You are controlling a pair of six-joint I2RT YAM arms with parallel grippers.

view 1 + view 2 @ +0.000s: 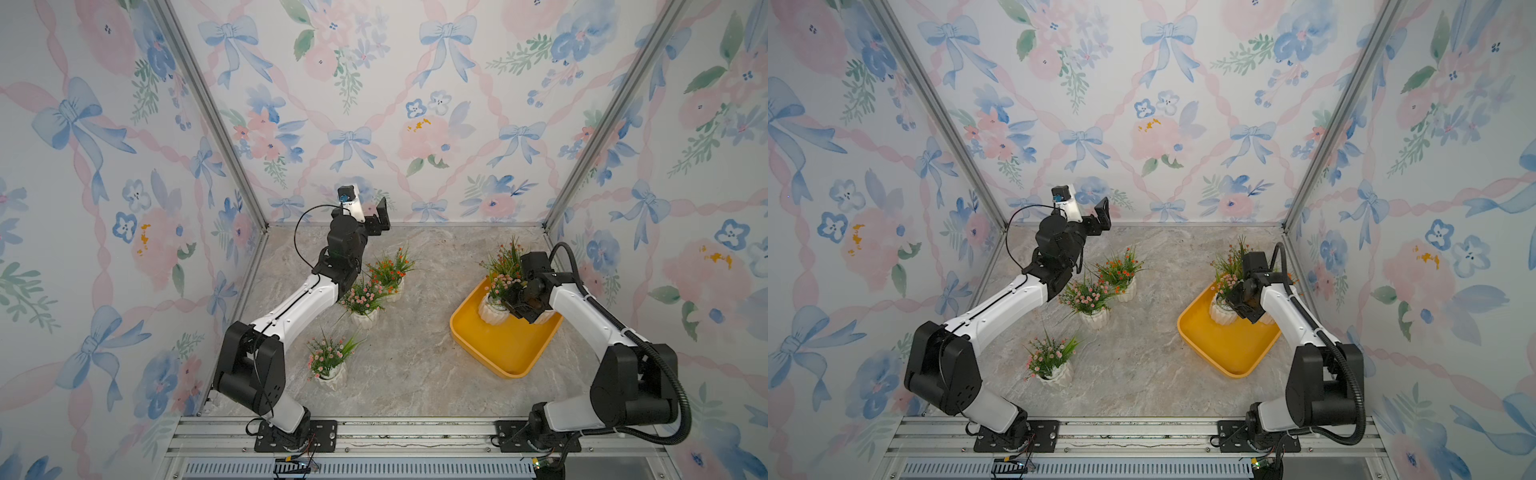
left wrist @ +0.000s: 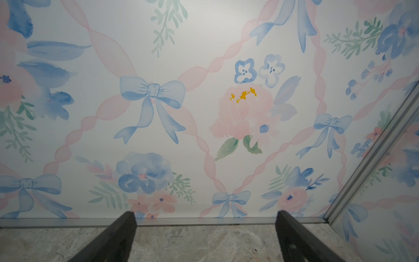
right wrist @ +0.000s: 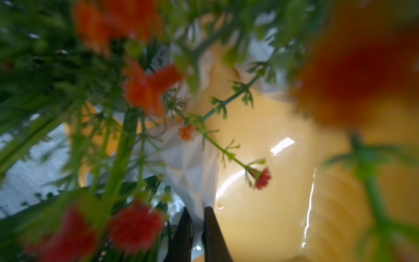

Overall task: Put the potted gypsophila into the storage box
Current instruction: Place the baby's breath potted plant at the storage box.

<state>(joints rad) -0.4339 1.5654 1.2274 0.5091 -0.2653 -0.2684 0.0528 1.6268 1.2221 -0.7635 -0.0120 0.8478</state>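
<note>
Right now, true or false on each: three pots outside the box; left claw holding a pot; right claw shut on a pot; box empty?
1. Three pots stand on the tabletop outside the storage box. True: the orange-red pot, the middle pink pot and the near pink pot.
2. The left claw holds a pot. False: it is open and empty, facing the back wall.
3. The right claw is shut on the rim of a white pot over the box floor. True.
4. The storage box is empty. False: a pink-bloomed pot stands in it.
</note>
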